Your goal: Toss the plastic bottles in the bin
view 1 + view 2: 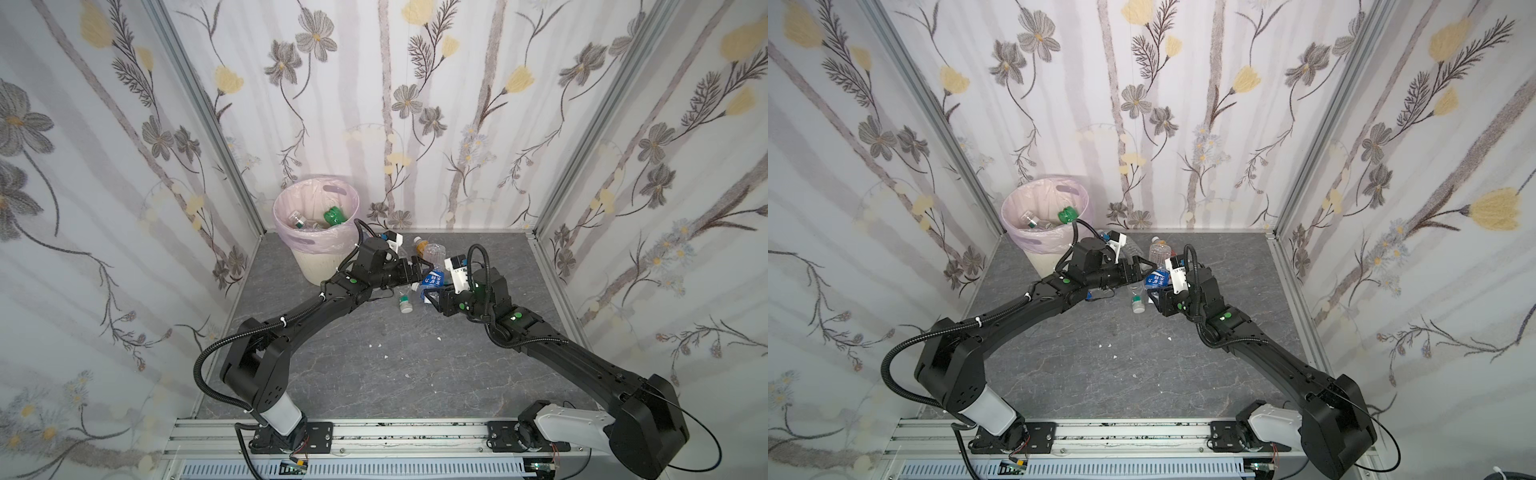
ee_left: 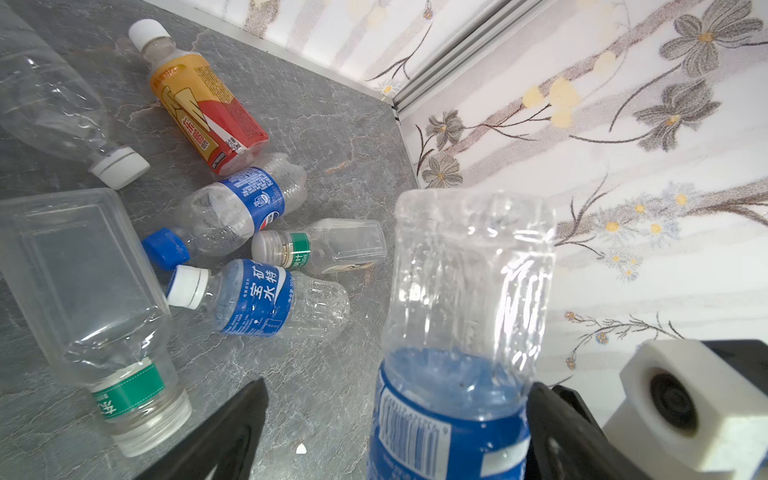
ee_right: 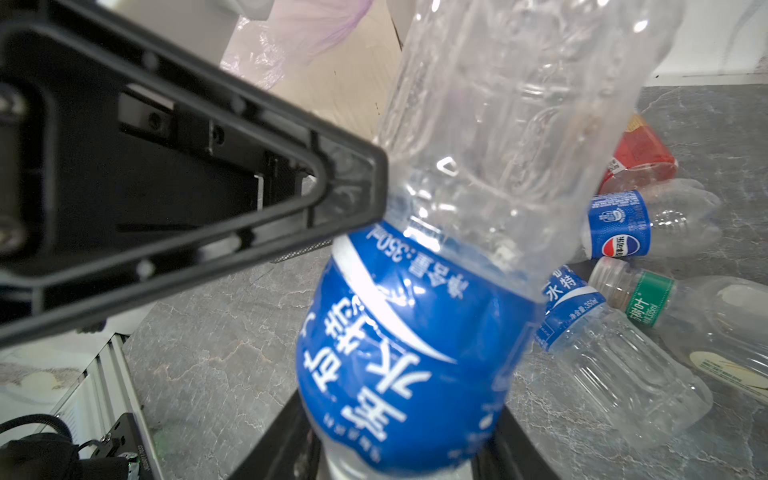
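My right gripper [image 3: 399, 436] [image 1: 432, 297] is shut on the lower end of a clear plastic bottle with a blue label [image 3: 407, 345] [image 1: 432, 279] [image 1: 1156, 278], held above the floor. My left gripper [image 2: 399, 384] [image 1: 417, 274] is open and straddles the same bottle [image 2: 465, 291]. One of its fingers [image 2: 552, 415] touches the bottle's side; the other finger [image 2: 241, 415] stands well apart. The bin [image 1: 309, 259] [image 1: 1034, 245], lined with a pink bag, stands at the back left and holds a green bottle [image 1: 333, 216] and clear ones.
Several bottles lie on the grey floor behind the grippers: an orange-red one [image 2: 208, 112], a blue-capped one [image 2: 245, 208], a blue-labelled white-capped one [image 2: 257, 299], a small green-labelled one [image 2: 320, 249] and a large clear one [image 2: 95, 299]. Walls enclose three sides.
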Action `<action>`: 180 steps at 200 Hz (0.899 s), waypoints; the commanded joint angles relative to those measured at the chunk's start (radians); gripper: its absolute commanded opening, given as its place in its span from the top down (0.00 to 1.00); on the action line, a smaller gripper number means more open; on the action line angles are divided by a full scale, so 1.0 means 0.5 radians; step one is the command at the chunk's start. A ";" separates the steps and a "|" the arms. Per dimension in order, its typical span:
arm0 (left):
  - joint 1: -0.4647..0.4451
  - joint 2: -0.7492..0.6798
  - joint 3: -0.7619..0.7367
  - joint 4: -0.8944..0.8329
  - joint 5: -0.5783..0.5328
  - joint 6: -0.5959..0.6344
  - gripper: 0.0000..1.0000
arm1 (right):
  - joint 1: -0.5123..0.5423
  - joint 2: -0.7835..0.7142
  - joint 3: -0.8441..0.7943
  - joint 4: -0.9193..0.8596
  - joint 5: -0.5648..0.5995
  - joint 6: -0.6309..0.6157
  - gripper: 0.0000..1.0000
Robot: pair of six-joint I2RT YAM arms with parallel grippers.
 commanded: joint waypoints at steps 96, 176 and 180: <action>0.026 0.035 0.097 0.020 0.062 0.003 0.09 | 0.097 0.040 -0.008 0.215 -0.145 -0.029 0.51; 0.030 0.040 0.109 0.020 0.085 0.011 0.35 | 0.119 0.062 -0.016 0.255 -0.153 -0.017 0.46; 0.032 0.038 0.112 0.020 0.084 0.012 0.36 | 0.117 0.060 -0.015 0.252 -0.152 -0.020 0.45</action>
